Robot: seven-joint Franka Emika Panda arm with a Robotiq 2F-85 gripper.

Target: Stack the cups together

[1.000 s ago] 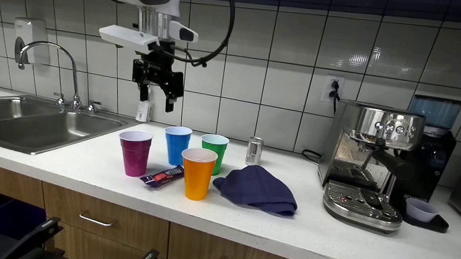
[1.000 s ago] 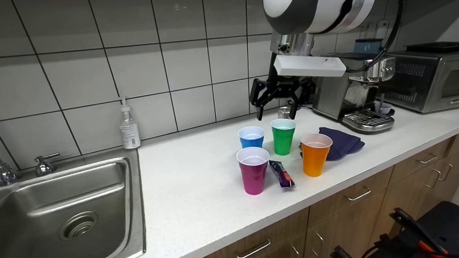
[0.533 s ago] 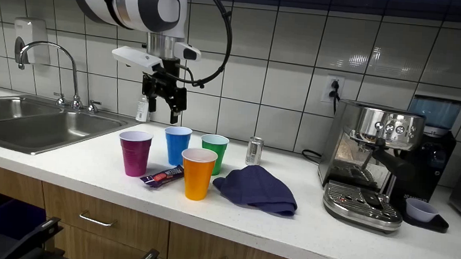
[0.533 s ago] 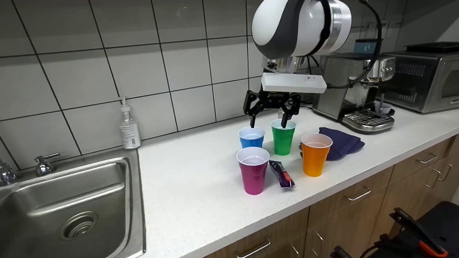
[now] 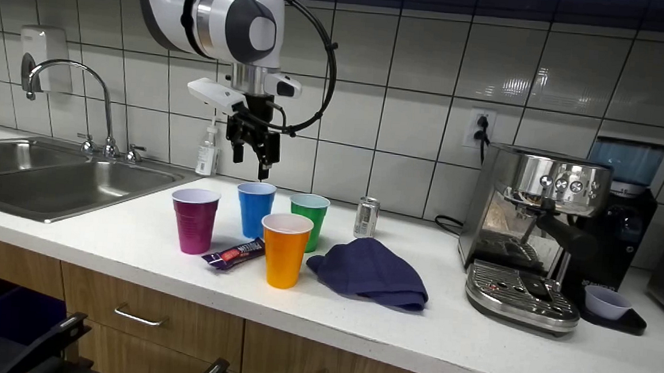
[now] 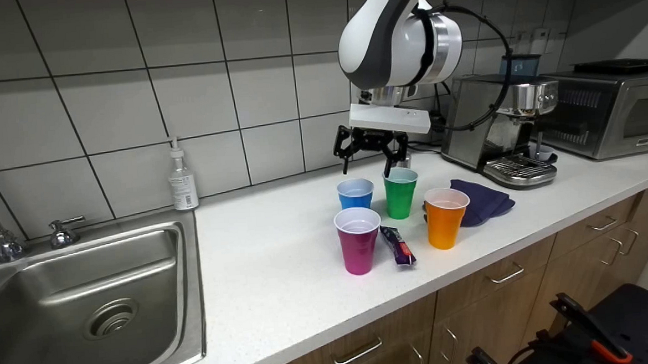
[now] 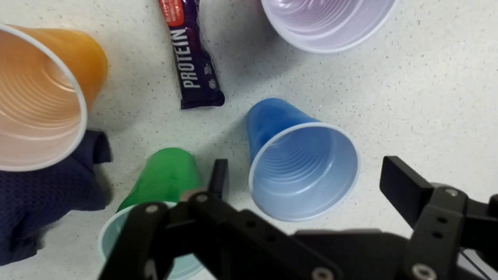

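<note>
A white-tiled wall (image 5: pixel 347 118) is rising behind a long, speckled white countertop (image 6: pixel 273 262), which is running above wood-grain cabinets (image 5: pixel 197 311). The white-and-grey Franka Panda arm (image 6: pixel 372 52) is hanging over the counter. A stainless-steel double-basin sink (image 5: pixel 67 182) is taking up one stretch of the counter; well apart from it, an espresso machine (image 5: pixel 513 232) is standing just beside a black coffee grinder (image 5: pixel 626 227).

The black Robotiq gripper (image 6: pixel 367 173) is pointing straight down with its jaws spread wide, released, and is hanging just above the blue cup (image 5: pixel 256 212); in the wrist view the jaws are showing on either side of that cup's rim and the gripper is covering part of the green cup (image 6: pixel 400 199).

A crumpled navy towel (image 5: pixel 370 272) is lying just beside the orange cup (image 5: pixel 285 256); contact between the two is not showing clearly. A clear pump bottle (image 6: pixel 183 184) is standing by the sink's back corner, near the wall.

All four tapered plastic cups are standing upright, mouths up and apart from one another, on the counter between the sink and the espresso machine. The magenta cup (image 6: pixel 358 250) is standing nearest the sink, the orange one nearest the counter's front edge, and the blue and green ones are sitting farther back, toward the wall.

A small silver can (image 5: pixel 367 218) is standing upright behind the towel, and a dark purple protein bar (image 7: pixel 196 68) is lying flat between the magenta and orange cups.
</note>
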